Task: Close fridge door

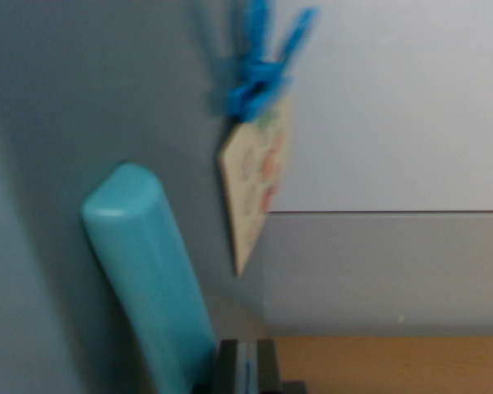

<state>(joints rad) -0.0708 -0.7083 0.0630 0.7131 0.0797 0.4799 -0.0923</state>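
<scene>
The grey fridge door (82, 90) fills the wrist view's left half, seen close up and blurred. Its teal bar handle (148, 271) runs from mid-left down to the bottom edge. A dark part of my gripper (246, 368) pokes in at the bottom centre, right beside the lower end of the handle. So little of the gripper shows that the frame does not settle whether it is open or shut. A blue knotted ribbon on the door's edge holds a small printed card (255, 185).
Past the door's edge, a white panel (394, 98) stands over a grey surface (386, 271). A wood-coloured strip (394, 365) lies at the bottom right.
</scene>
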